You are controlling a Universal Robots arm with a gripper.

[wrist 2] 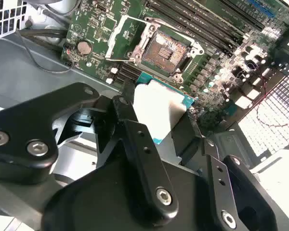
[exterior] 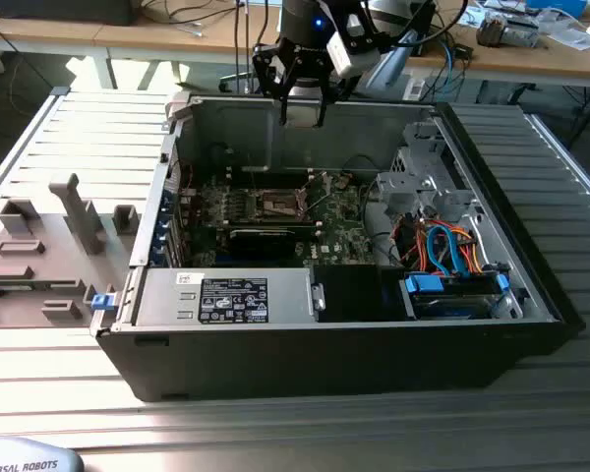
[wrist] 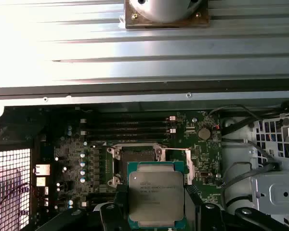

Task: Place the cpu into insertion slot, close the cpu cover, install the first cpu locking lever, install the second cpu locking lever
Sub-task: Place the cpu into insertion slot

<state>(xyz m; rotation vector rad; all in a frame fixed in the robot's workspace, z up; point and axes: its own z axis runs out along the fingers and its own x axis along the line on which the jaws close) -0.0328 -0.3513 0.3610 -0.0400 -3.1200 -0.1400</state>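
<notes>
an open computer case [exterior: 531, 285] lies flat on a slatted metal surface [exterior: 69, 128]. in the exterior view the black pincer [exterior: 303, 116] hangs at 12 o'clock from the case's middle, over its far wall, well above the green circuit board [exterior: 339, 241].

in both wrist views the pincer [wrist: 156, 214] is clamped on the cpu [wrist: 156, 195], its black fingers [wrist 2: 135, 130] pressing two opposite edges of the chip [wrist 2: 161, 113]. the chip's grey metal top faces the first wrist camera, and it hangs clear of the board, touching nothing else.

the insertion slot [exterior: 280, 204] sits near the board's middle, at 6 o'clock from the pincer in the exterior view. its dark centre [wrist 2: 171, 48] lies uncovered inside a silvery border. in the first wrist view the held chip overlaps one edge of the slot [wrist: 137, 155].

a coin battery [wrist: 204, 133] sits on the board near the slot. a labelled metal box [exterior: 226, 295] fills the case at 7 o'clock, blue and orange cables [exterior: 452, 251] sit at 4 o'clock, and a grey plastic tray [exterior: 39, 265] lies outside the case at 9 o'clock.
</notes>
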